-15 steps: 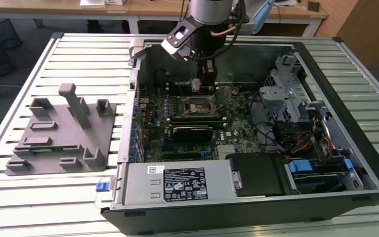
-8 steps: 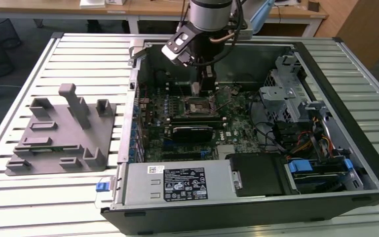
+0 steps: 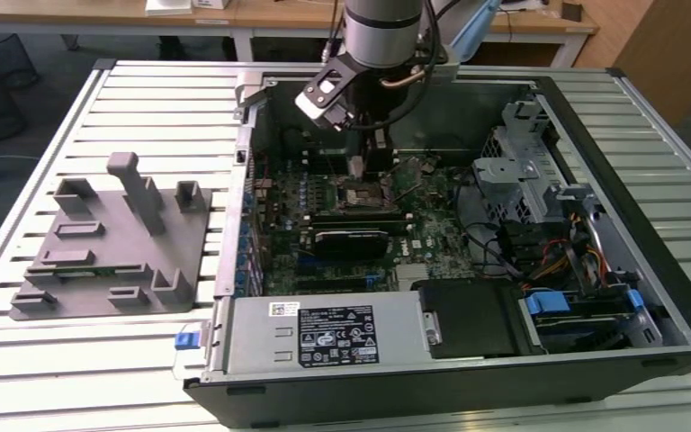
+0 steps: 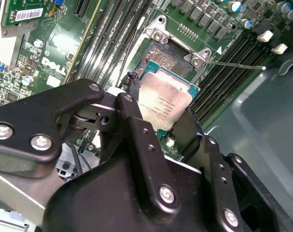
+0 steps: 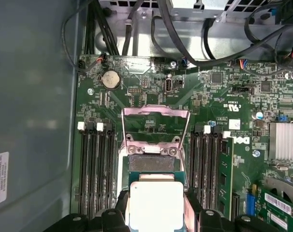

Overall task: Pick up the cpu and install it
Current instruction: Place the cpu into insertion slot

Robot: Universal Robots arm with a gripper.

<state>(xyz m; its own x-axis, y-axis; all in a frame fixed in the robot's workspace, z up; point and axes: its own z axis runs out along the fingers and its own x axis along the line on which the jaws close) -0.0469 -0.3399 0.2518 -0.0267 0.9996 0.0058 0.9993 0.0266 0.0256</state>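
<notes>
Both fingers (image 4: 136,130) of the gripper (image 4: 160,118) are clamping the cpu (image 4: 165,99) above the open motherboard socket (image 4: 161,54); holding it level and square is looking crucial.

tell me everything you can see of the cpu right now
The cpu is a flat square chip with a shiny silver metal top, faint print, and a thin green edge. It faces top up, clamped on two opposite sides by the black fingers of the gripper, just over the open socket on the motherboard. Whether it touches the socket cannot be told.
</notes>
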